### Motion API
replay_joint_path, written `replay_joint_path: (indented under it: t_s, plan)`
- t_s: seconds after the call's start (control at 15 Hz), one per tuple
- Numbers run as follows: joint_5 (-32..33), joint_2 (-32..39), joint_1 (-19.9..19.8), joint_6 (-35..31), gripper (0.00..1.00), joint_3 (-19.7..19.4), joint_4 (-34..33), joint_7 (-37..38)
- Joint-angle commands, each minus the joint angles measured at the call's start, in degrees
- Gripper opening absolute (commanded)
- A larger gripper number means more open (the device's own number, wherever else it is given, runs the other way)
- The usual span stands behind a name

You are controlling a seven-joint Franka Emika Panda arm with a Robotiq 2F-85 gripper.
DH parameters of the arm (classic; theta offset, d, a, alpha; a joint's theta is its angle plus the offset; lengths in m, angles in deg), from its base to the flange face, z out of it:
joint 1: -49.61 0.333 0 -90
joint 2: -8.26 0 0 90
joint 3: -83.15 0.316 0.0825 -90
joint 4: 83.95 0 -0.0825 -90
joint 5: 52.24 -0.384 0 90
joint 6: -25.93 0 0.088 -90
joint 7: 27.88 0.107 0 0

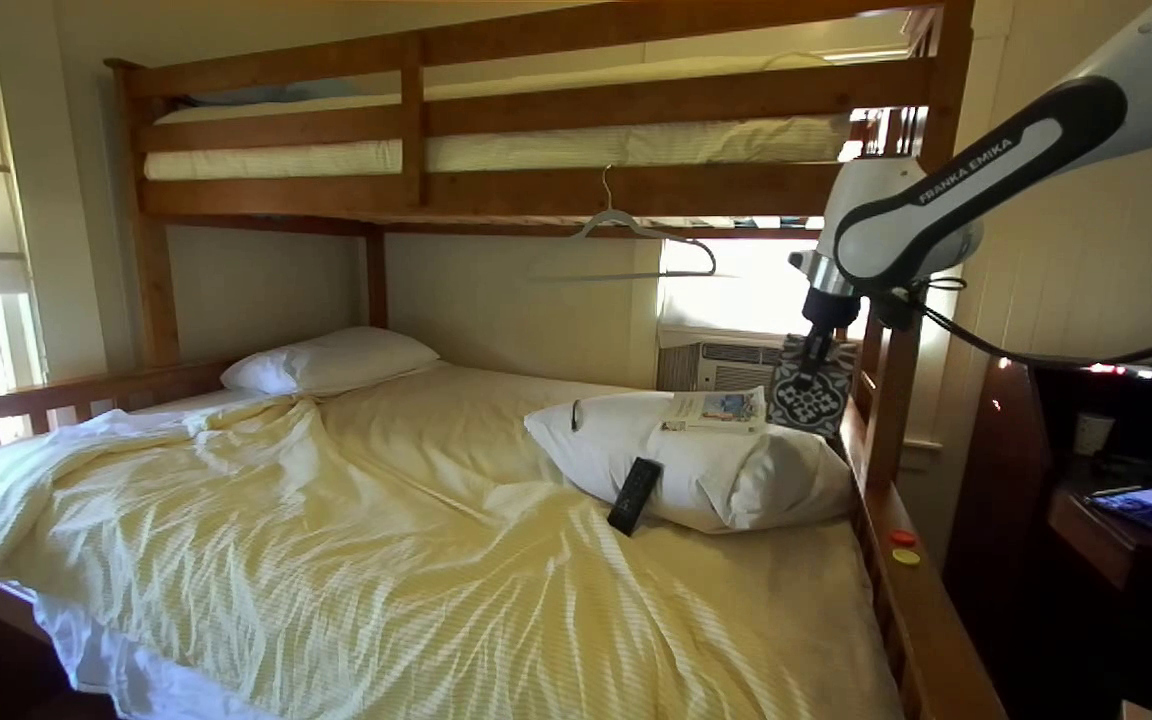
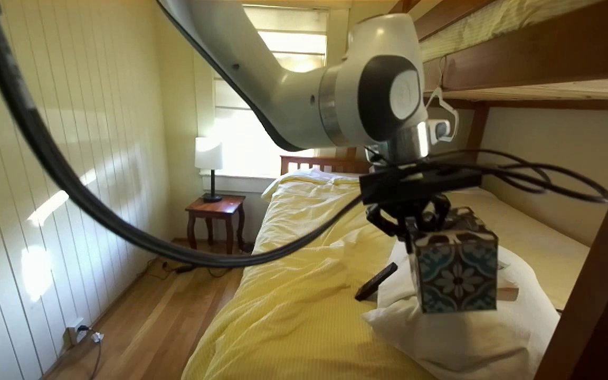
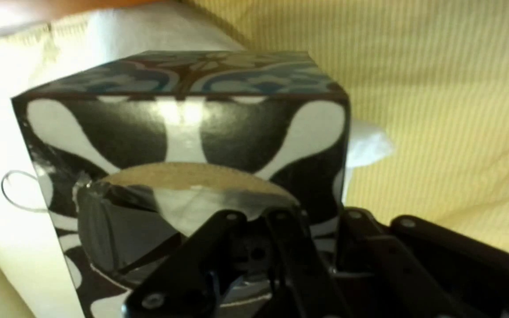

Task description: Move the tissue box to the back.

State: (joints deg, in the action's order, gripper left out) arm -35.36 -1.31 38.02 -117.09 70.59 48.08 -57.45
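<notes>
In an exterior view, the gripper [image 1: 809,376] holds the patterned tissue box [image 1: 804,408] right of centre, above a white pillow [image 1: 796,490] in the frame; a book [image 1: 716,411] lies on the pillow, and a black remote [image 1: 635,495] leans against the pillow's side. In an exterior view, the tissue box [image 2: 458,279] hangs at lower right, one finger [image 2: 410,238] along its left wall; a lamp [image 2: 209,153] stands left of centre. In the wrist view, the tissue box [image 3: 245,128] fills the left and middle, the jaws clenched on its right wall.

A book [image 1: 718,412] lies on the pillow [image 1: 706,478], near the tissue box [image 2: 458,277].
</notes>
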Motion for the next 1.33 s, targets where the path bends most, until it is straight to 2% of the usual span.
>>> replay_joint_path:
  t_s: [0.0,0.07,0.47,0.53,0.6,0.73,1.0,1.27]
  plan:
    - [-0.83,-0.66,1.94,0.25,0.01,0.59,-1.18,-0.91]
    - [-1.16,-0.91,2.99,0.50,0.06,1.13,-2.04,-0.81]
    - [-1.13,-0.10,2.19,0.52,0.06,0.34,-1.59,-0.61]
    - [-0.59,2.40,2.70,0.96,0.01,1.00,-5.33,-0.63]
    - [-0.07,5.49,3.66,1.54,0.01,2.07,-10.65,-1.04]
    - [0.40,9.09,4.60,1.85,0.01,2.65,-16.97,-5.62]
    - [-7.58,17.40,6.83,4.67,0.01,6.07,-30.05,-18.90]
    - [-14.48,25.08,7.35,11.43,0.01,12.23,-42.51,-29.14]
